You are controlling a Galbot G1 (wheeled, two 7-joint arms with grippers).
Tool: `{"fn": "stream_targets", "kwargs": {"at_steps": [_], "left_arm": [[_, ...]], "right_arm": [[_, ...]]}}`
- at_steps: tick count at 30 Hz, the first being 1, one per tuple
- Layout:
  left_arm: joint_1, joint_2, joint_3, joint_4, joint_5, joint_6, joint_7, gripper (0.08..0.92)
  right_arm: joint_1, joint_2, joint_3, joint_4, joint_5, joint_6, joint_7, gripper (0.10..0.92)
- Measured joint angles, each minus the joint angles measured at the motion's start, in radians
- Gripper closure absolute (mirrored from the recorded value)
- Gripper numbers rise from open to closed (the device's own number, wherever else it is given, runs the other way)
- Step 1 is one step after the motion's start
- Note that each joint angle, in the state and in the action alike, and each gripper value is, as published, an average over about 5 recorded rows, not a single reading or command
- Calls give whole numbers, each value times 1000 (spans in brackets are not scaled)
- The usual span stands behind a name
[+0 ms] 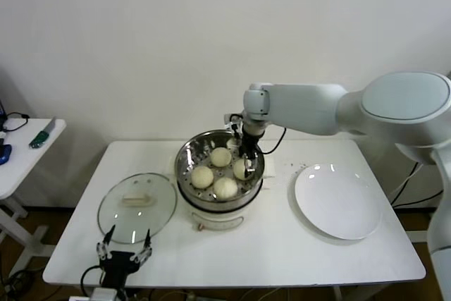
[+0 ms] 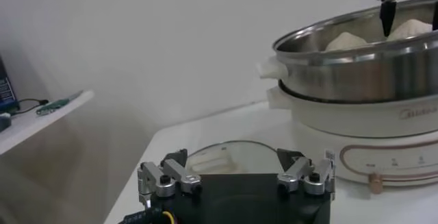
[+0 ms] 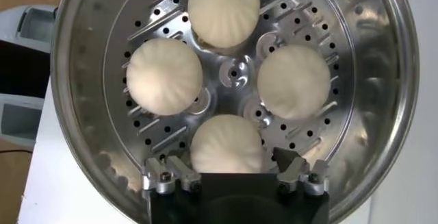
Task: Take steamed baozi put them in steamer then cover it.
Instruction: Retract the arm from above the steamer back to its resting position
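All four cream-white baozi lie in the shiny steamer point(image 1: 184, 166) on its white cooker base point(image 1: 220, 220): one at the back point(image 1: 220, 156), one on the left point(image 1: 203, 176), one in front point(image 1: 225, 187), one on the right point(image 1: 240, 169). My right gripper point(image 1: 246, 154) hangs open over the right side of the basket. In the right wrist view point(image 3: 231, 167) its fingers stand either side of the nearest baozi point(image 3: 226, 151) with small gaps. The glass cover point(image 1: 137, 206) lies flat on the table left of the steamer. My left gripper point(image 1: 125, 252) is open and empty, just in front of the cover point(image 2: 226, 158).
An empty white plate point(image 1: 338, 201) lies right of the steamer. A small side table point(image 1: 28, 142) with tools stands at the far left. The wall is close behind the table. The steamer point(image 2: 356, 68) rises to the right of the left gripper point(image 2: 233, 167).
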Motion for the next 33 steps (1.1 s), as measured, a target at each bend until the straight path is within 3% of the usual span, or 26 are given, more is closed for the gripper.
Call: {"fn": "stream_targets", "kwargs": {"at_steps": [17, 25, 33], "left_arm": [[-14, 11, -25, 7, 8, 0, -6, 177], [-34, 16, -39, 5, 23, -1, -5, 177], [-34, 7, -26, -18, 47, -22, -13, 177]], "right_arm": [[95, -98, 39, 52, 22, 57, -28, 203], [55, -274, 186, 119, 25, 154, 148, 203], [-167, -492, 514, 232, 1, 240, 376, 203]]}}
